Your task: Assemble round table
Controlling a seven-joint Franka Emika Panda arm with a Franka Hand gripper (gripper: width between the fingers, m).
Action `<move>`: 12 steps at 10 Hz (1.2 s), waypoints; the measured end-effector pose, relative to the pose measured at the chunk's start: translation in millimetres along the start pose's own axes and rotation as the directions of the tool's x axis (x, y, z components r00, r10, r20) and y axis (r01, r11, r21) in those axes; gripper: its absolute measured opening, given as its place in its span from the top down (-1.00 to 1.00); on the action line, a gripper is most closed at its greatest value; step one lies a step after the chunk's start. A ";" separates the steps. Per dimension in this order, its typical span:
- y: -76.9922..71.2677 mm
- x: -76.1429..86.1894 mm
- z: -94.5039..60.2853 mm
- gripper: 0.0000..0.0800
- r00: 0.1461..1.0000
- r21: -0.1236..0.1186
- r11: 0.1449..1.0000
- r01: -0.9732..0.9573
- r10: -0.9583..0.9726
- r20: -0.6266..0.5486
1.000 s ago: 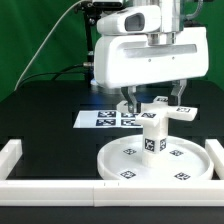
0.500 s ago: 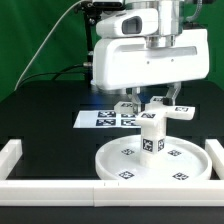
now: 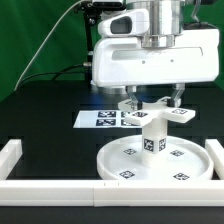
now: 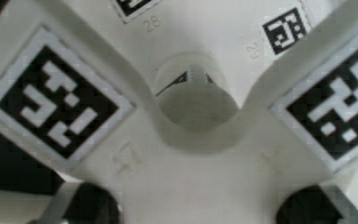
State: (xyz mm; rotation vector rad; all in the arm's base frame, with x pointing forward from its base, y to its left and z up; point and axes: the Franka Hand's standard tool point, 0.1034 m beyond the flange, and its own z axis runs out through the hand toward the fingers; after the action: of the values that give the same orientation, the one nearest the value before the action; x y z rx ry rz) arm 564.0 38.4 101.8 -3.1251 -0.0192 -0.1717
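Round table parts sit stacked near the front of the black table: the flat disc lies between white rails, the short cylindrical leg stands upright at its centre, and the X-shaped cross base rests across the leg's top. Directly above, the gripper hangs with its fingers straddling the base's hub, though whether they pinch it I cannot tell. Behind lies the marker board. From the wrist view, the base's tagged arms fill the frame.

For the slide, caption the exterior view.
The gripper holds the cross base on top of the leg standing upright on the round disc.
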 end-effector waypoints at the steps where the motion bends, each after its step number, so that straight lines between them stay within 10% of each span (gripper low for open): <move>1: 0.0 -0.2 0.0 -0.09 0.996 -0.003 0.996 -0.094 0.094 -0.001; 7: -0.9 -1.8 -0.3 -0.09 0.740 -0.014 0.740 -0.672 0.672 -0.002; 12: -0.7 -2.4 -0.6 -0.09 0.370 -0.005 0.370 -0.929 0.929 0.011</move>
State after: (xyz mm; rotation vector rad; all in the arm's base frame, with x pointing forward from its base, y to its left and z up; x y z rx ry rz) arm 561.5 39.0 102.2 -2.5493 1.7048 -0.1110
